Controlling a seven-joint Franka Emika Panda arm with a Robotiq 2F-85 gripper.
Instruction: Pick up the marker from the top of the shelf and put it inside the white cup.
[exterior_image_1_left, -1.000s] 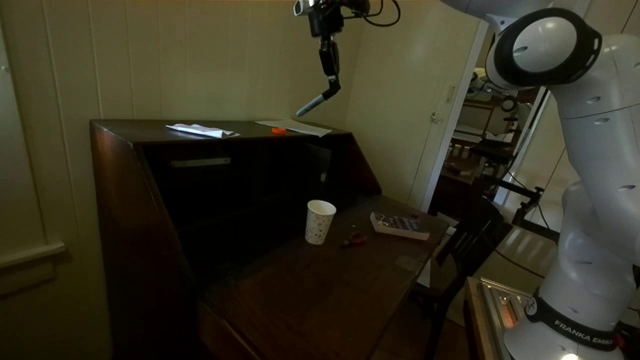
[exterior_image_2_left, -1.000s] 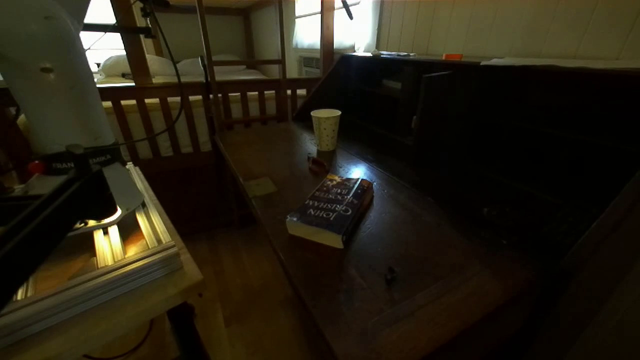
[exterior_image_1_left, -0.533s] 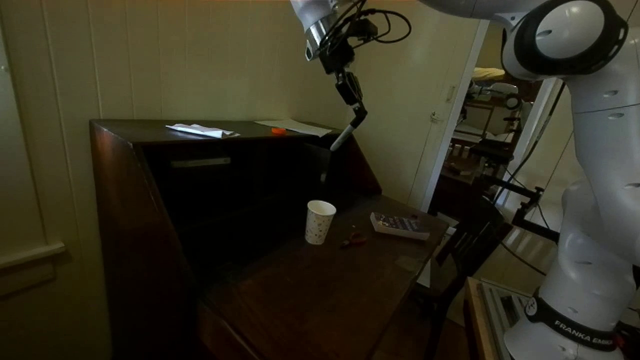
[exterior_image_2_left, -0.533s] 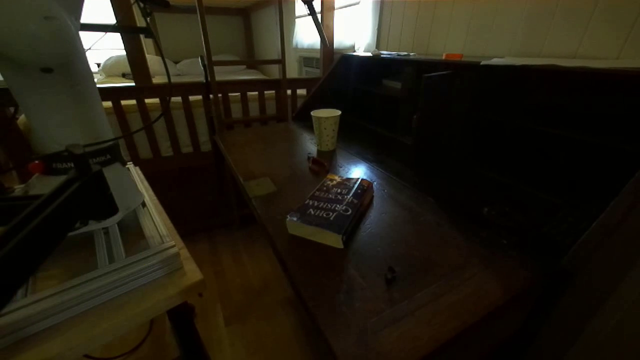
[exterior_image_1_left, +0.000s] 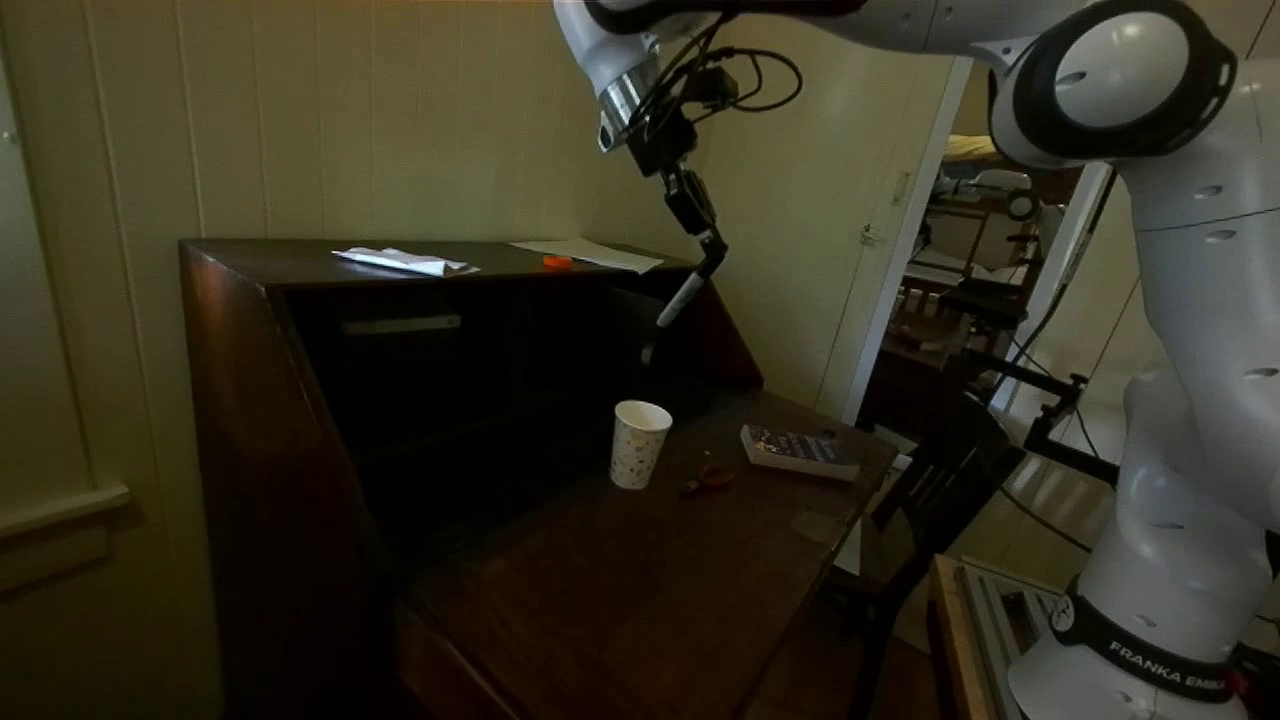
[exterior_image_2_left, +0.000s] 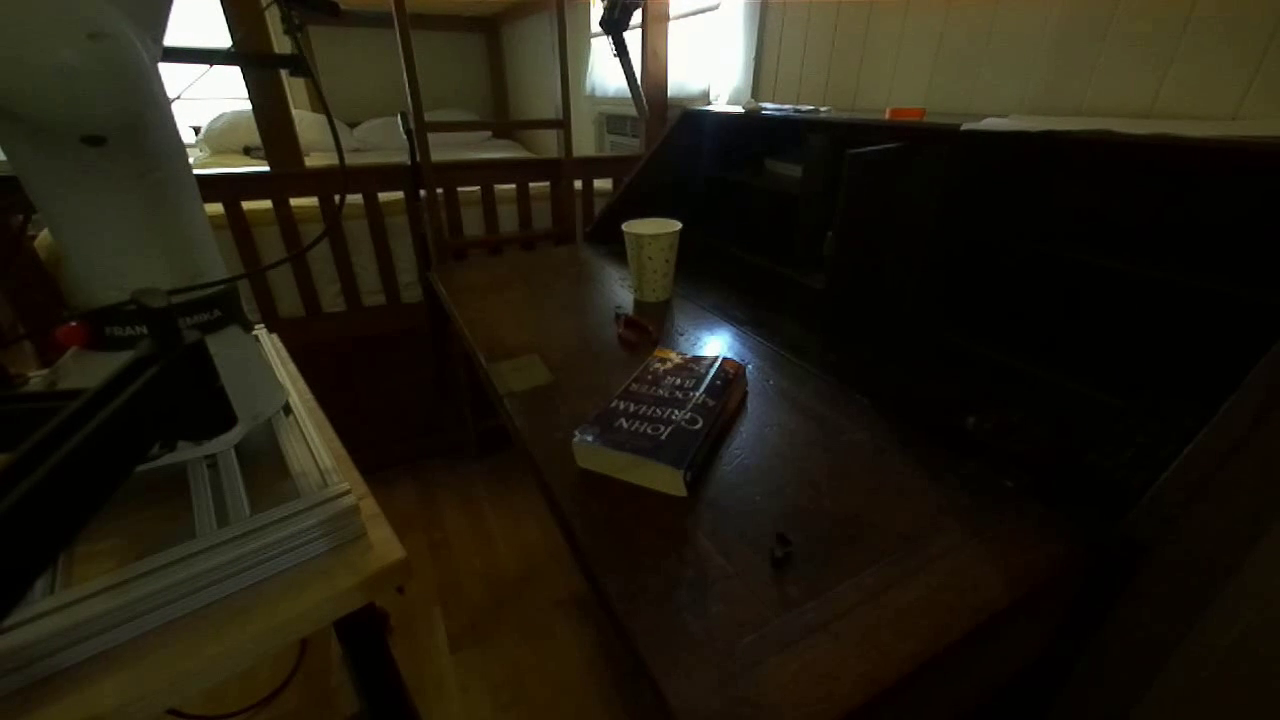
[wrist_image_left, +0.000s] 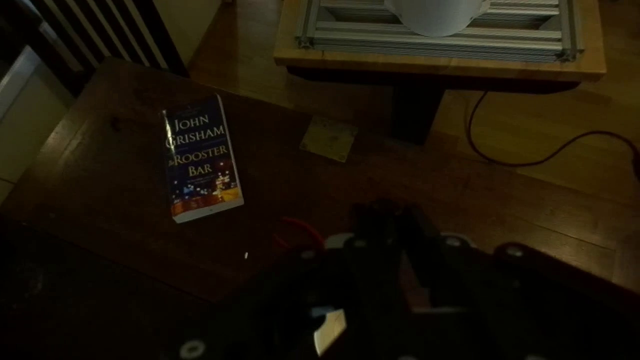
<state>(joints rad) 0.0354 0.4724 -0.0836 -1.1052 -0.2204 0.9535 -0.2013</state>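
Observation:
The marker (exterior_image_1_left: 682, 300), with a grey body and dark upper end, hangs tilted from my gripper (exterior_image_1_left: 712, 250). My gripper is shut on its upper end, and the free tip points down and left in an exterior view. The gripper shows dark against the window in an exterior view (exterior_image_2_left: 628, 65). The white cup (exterior_image_1_left: 638, 450), faintly speckled, stands upright on the desk surface below the marker tip, apart from it; it also shows in an exterior view (exterior_image_2_left: 652, 265). In the wrist view the dark fingers (wrist_image_left: 385, 210) hide only the lower part of the picture. The brown shelf (exterior_image_1_left: 240, 340) stands behind.
Red-handled pliers (exterior_image_1_left: 710, 480) lie beside the cup, and a thick book (exterior_image_1_left: 798, 455) lies farther along the desk. Papers (exterior_image_1_left: 405, 262) and an orange item (exterior_image_1_left: 557, 262) lie on the shelf top. A small dark object (exterior_image_2_left: 781, 550) lies on the desk.
My gripper has come down and to the right in an exterior view with the marker in it, from above the shelf top to above the cup. The cup has not moved.

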